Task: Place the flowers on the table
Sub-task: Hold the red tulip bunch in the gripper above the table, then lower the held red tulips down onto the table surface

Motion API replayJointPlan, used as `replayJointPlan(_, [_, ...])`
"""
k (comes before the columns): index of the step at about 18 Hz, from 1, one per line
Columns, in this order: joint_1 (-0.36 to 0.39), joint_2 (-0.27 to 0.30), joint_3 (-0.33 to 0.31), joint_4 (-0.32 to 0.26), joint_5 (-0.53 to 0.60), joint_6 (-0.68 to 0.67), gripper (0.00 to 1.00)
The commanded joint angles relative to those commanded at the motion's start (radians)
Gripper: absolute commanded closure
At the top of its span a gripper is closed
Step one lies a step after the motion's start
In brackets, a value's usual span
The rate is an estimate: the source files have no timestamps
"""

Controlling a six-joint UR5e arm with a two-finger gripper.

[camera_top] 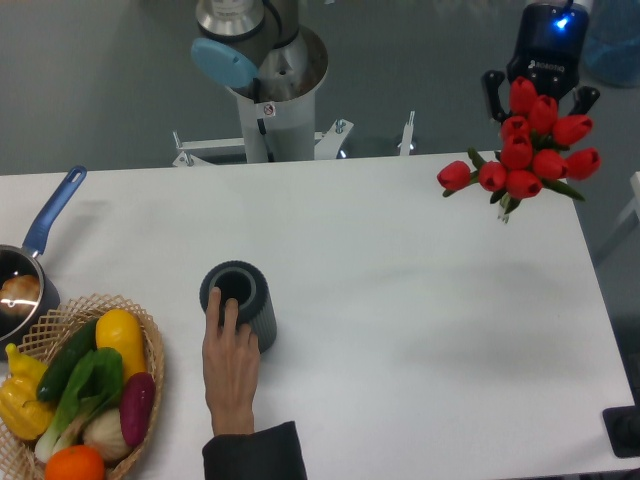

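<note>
The single camera looks down on the white surface (400, 280), which fills most of the frame below a strip of grey floor (100, 80) along the top.

In the upper right, the pincer (540, 98) hangs from its black body with a blue light at the top edge. Its two dark fingers (492, 92) stand apart on either side of the flowers (530, 150), but the red buds cover the fingertips, so I cannot tell just where they hold the bunch. The bunch of red tulip buds sits over the far right corner of the surface, with green stem and leaf ends poking out at its lower edge. The bunch is held up clear of the surface.

At the top centre stands the arm's pale base column (275, 100) on the floor, with a light blue cap beside its joint.

In the lower left of centre, a dark ribbed cylinder (240, 300) stands upright on the surface, its open top showing. A human hand (232, 365) in a dark sleeve reaches up from the bottom edge and touches it with the fingers.

At the far left, a pan (25, 270) with a blue handle lies partly out of frame. Below it, in the lower left corner, a wicker basket (150, 350) holds coloured vegetables and fruit.
</note>
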Motion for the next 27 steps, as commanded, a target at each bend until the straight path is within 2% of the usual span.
replayJointPlan(2, [-0.006, 0.003, 0.000, 0.000, 0.082, 0.009, 0.64])
replayJointPlan(3, [-0.018, 0.005, 0.000, 0.000, 0.159, 0.021, 0.64])
replayJointPlan(7, [-0.096, -0.015, -0.002, 0.000, 0.350, 0.040, 0.64])
replayJointPlan(14, [-0.215, -0.139, -0.008, 0.000, 0.493, 0.040, 0.63])
replayJointPlan(16, [-0.268, -0.207, 0.006, 0.006, 0.566, 0.040, 0.63])
replayJointPlan(19, [-0.343, -0.277, 0.040, 0.006, 0.675, 0.032, 0.63])
replayJointPlan(27, [-0.377, -0.347, 0.051, 0.009, 0.686, 0.015, 0.63])
